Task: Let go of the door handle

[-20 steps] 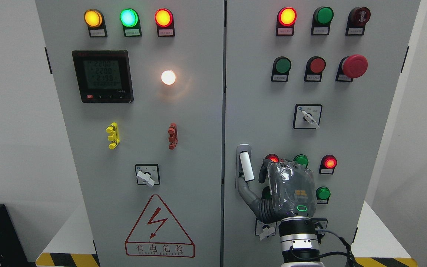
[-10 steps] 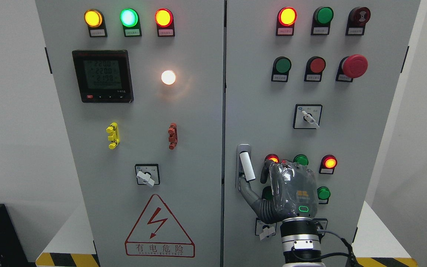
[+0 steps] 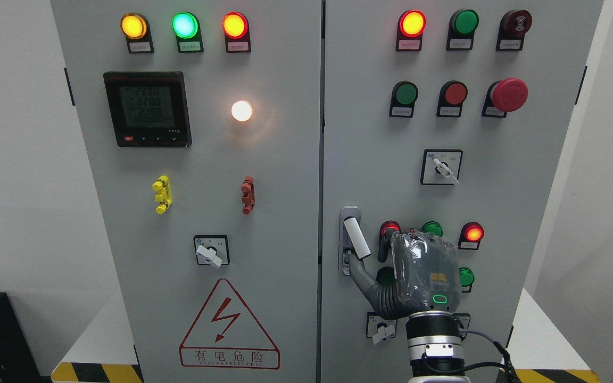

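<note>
Right hand (image 3: 418, 276) shifted slightly right, fingers loose and apart, thumb tip still under tilted door handle (image 3: 356, 239)

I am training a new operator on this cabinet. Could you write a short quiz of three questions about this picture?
1. True or false: the right robot hand shows in front of the right cabinet door.
2. What colour is the mushroom button? A green, B red, C yellow.
3. Fill in: the white door handle sits beside the thumb near the door's ____ edge.

Key: 1 true; 2 B; 3 left.
</note>
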`<state>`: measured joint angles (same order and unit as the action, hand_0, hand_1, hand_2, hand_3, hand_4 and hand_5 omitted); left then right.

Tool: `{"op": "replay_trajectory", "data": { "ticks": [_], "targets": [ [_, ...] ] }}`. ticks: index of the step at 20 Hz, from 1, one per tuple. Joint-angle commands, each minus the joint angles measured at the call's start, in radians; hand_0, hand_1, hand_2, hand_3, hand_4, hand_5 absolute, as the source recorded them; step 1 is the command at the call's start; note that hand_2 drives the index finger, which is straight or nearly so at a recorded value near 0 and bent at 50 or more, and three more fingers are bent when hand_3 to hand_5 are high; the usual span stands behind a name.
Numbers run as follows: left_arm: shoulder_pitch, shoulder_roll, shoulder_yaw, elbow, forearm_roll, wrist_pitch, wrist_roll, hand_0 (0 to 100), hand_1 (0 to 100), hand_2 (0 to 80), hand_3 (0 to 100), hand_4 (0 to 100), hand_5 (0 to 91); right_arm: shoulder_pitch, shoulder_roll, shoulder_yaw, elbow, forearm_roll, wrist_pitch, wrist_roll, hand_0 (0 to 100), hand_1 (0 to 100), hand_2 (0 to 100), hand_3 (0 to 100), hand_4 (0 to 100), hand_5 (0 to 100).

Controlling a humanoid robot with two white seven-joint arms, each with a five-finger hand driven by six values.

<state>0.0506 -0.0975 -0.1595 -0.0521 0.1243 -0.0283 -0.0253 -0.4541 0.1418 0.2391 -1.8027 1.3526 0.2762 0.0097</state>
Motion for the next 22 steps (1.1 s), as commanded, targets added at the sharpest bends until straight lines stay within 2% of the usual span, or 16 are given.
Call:
{"op": "replay_trajectory", "data": {
  "ticks": [1,22],
  "targets": [
    [0.000,0.001,0.000,0.000,0.000,0.001,-0.001,0,0,4.1,11,0,0.0,0.000,0.001,-0.009,-0.003,-0.001,0.000,0.000,37,44,73,100,78,73],
    [0.000,-0.001,0.000,0.000,0.000,0.001,-0.001,0,0,4.3,11,0,0.0,-0.002,-0.001,-0.024,-0.014,0.000,0.001,-0.005,37,43,72,100,78,73]
  ]
}}
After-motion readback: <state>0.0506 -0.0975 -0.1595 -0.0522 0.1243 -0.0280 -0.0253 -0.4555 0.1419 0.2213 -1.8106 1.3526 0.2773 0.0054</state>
